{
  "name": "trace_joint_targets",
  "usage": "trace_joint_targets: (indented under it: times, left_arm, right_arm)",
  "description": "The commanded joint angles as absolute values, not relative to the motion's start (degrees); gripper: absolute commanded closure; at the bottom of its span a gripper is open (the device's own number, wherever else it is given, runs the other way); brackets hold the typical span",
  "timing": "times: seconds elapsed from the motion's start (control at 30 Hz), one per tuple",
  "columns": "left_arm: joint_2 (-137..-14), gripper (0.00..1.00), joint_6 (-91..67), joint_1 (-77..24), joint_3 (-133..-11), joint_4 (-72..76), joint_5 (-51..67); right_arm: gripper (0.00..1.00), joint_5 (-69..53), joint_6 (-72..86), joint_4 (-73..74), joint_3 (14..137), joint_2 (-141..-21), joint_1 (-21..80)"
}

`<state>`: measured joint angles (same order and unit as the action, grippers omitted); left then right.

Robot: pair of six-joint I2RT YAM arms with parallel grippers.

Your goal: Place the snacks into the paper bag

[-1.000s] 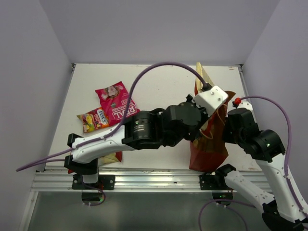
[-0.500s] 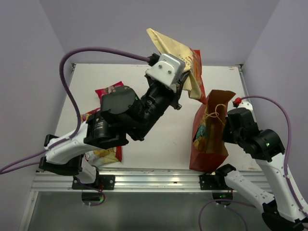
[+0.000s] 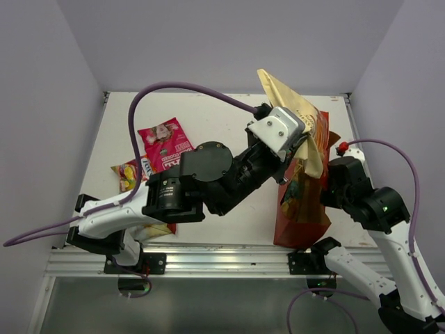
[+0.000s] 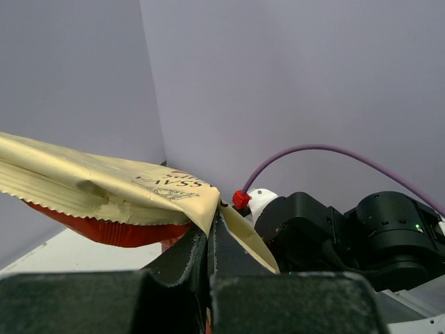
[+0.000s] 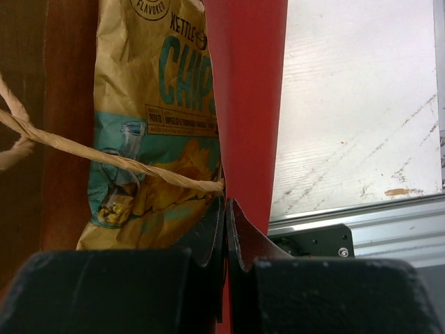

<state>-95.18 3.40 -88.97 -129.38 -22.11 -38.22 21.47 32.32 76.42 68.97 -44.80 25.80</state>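
The reddish-brown paper bag (image 3: 306,216) stands at the table's front right, and its red wall (image 5: 245,97) runs down the middle of the right wrist view. My right gripper (image 5: 226,209) is shut on the bag's rim beside a twine handle (image 5: 104,158). The tan-and-blue packet (image 5: 156,125) stands inside the bag. My left gripper (image 4: 212,224) is shut on an edge of the cream-and-orange packet (image 4: 104,184). It holds that packet (image 3: 292,108) in the air just above the bag's mouth. The magenta packet (image 3: 165,142) and the small red-yellow packet (image 3: 131,174) lie at the left.
Another packet (image 3: 156,228) lies mostly hidden under the left arm at the front left. Walls close the table on three sides. The left arm's purple cable (image 3: 181,89) arches over the table's middle. The metal rail (image 3: 208,261) runs along the near edge.
The left gripper rose from the bag's mouth up and back-left with the cream-and-orange packet, then swung right and down to above the bag. The right arm and bag stayed put.
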Motion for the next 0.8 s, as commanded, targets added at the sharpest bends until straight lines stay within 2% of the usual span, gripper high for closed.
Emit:
trace_joint_targets:
  times: [0.0, 0.17, 0.4, 0.77]
  left_arm:
    - [-96.32, 1.00, 1.23, -89.12, -129.90, -21.78, -35.51]
    - [-98.96, 1.00, 0.53, -89.12, -128.24, -26.27, -34.36]
    - [-100.37, 1.00, 0.44, -89.12, -124.20, -28.57, -36.03]
    - [-104.41, 1.00, 2.99, -89.21, -121.90, -27.51, -37.09]
  right_arm:
    - [1.00, 21.53, 32.87, 83.41, 68.47, -44.30, 25.58]
    - [1.00, 23.11, 32.87, 84.29, 69.34, -44.03, 25.58]
    - [1.00, 28.03, 31.47, 89.73, 77.42, -45.52, 25.58]
    - [1.00, 28.12, 31.46, 90.70, 76.73, -44.30, 25.58]
